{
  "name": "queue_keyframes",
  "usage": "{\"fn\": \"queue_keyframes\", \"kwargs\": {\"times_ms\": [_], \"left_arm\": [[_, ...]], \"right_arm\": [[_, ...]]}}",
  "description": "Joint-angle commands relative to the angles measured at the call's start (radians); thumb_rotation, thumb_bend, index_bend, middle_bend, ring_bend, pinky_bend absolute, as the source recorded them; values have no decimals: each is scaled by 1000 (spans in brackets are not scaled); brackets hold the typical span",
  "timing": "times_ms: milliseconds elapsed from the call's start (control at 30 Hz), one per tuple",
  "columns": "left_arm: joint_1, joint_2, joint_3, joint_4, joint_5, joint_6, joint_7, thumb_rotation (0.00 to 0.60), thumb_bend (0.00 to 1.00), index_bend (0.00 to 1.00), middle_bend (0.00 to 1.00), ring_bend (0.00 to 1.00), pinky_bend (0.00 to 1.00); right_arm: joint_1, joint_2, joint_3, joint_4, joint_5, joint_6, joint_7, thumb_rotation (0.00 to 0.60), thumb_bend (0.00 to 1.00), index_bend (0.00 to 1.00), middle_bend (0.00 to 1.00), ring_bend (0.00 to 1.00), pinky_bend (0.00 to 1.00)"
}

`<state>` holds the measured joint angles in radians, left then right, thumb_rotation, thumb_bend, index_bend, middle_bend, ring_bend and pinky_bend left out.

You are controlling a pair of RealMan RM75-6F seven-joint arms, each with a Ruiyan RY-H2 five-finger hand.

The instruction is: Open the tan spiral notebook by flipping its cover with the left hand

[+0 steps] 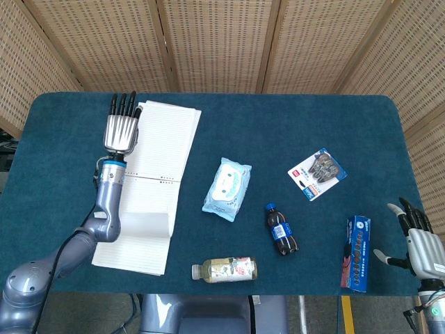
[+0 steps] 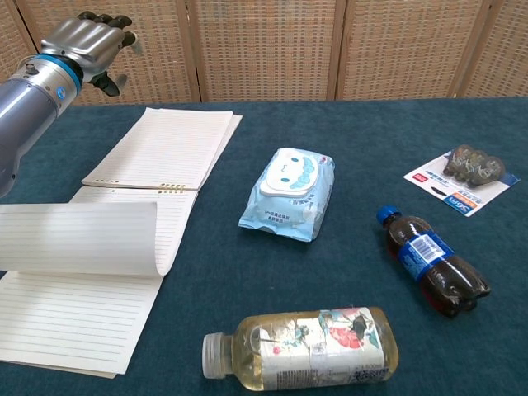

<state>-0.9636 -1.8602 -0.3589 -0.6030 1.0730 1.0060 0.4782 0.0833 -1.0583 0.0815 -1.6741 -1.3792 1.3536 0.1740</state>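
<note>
Now: white lined spiral notebook (image 1: pixel 149 177) is laid open | silver left hand (image 1: pixel 119 127) is spread, nothing held | risk: curled loose page (image 2: pixel 78 239) could be blown shut.

Wipes pack (image 1: pixel 227 188), cola bottle (image 1: pixel 281 229), tea bottle (image 1: pixel 224 269), battery card (image 1: pixel 356 252), blister pack (image 1: pixel 317 173).

A teal-covered table (image 1: pixel 278 118) carries notebook (image 1: pixel 149 184), wipes pack (image 1: pixel 227 188), two bottles (image 1: pixel 281 229) (image 1: pixel 224 269), blister card (image 1: pixel 317 173), blue packet (image 1: pixel 355 252).

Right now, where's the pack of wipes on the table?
In the head view the pack of wipes lies near the table's middle, just right of the open notebook and up-left of the cola bottle.
</note>
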Motion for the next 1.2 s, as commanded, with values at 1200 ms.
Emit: {"fn": "queue_keyframes", "kwargs": {"times_ms": [1200], "left_arm": [[368, 347, 161, -723, 116, 297, -54, 600, 141, 97, 0, 0, 0]], "right_arm": [[2, 7, -4, -18, 4, -8, -11, 600, 156, 110, 0, 0, 0]]}}
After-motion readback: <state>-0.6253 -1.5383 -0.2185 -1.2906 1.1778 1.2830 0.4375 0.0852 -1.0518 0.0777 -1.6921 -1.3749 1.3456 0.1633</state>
